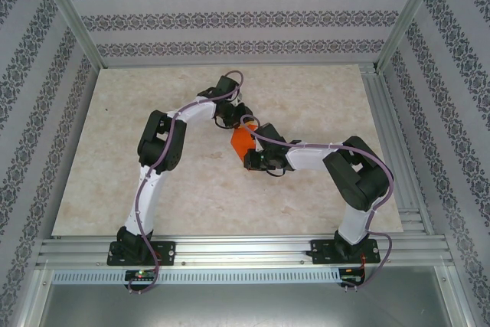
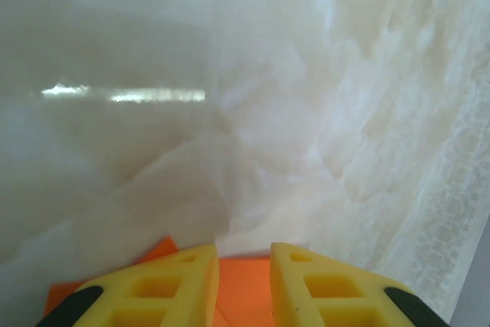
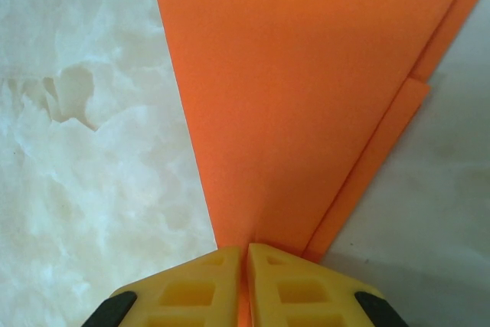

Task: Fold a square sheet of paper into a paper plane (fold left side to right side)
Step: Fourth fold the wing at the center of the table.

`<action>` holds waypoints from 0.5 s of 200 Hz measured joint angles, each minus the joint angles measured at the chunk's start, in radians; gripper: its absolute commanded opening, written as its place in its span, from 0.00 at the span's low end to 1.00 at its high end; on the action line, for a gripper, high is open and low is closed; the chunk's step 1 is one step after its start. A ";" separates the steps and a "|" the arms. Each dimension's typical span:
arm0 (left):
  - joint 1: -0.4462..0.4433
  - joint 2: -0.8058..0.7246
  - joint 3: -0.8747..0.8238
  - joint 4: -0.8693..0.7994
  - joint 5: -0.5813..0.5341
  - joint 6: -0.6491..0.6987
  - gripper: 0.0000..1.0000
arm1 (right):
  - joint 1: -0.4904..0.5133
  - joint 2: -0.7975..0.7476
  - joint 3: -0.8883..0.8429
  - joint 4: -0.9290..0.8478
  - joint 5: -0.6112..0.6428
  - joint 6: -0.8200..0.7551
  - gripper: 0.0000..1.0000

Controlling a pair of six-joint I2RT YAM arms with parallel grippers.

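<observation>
The square sheet of paper (image 1: 240, 142) is bright orange and folded into a pointed wedge, lying flat on the marble table between the two arms. In the right wrist view the wedge (image 3: 306, 89) narrows toward my right gripper (image 3: 246, 249), whose yellow fingers are shut on its tip, with a layered edge running down the right side. My right gripper (image 1: 249, 157) sits at the near end of the paper. My left gripper (image 1: 227, 118) is at the far end. Its fingers (image 2: 184, 281) stand a little apart over the paper (image 2: 245, 289), which lies flat under the gap.
The marble tabletop (image 1: 306, 97) spreads around the paper on all sides. Patterned walls and aluminium posts (image 1: 73, 17) close in the back and sides. A metal rail (image 1: 245, 250) with both arm bases runs along the near edge.
</observation>
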 measured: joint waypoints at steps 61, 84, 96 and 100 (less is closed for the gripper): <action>0.050 0.026 0.076 -0.029 -0.066 0.051 0.34 | -0.002 -0.003 0.007 -0.049 -0.047 -0.013 0.12; 0.101 -0.030 0.030 -0.032 -0.111 0.083 0.34 | -0.022 -0.005 0.010 -0.082 -0.100 -0.049 0.13; 0.126 -0.092 -0.025 -0.032 -0.124 0.097 0.34 | -0.034 -0.005 0.013 -0.101 -0.127 -0.070 0.13; 0.133 -0.120 -0.050 -0.029 -0.129 0.102 0.33 | -0.040 -0.005 0.013 -0.109 -0.137 -0.078 0.13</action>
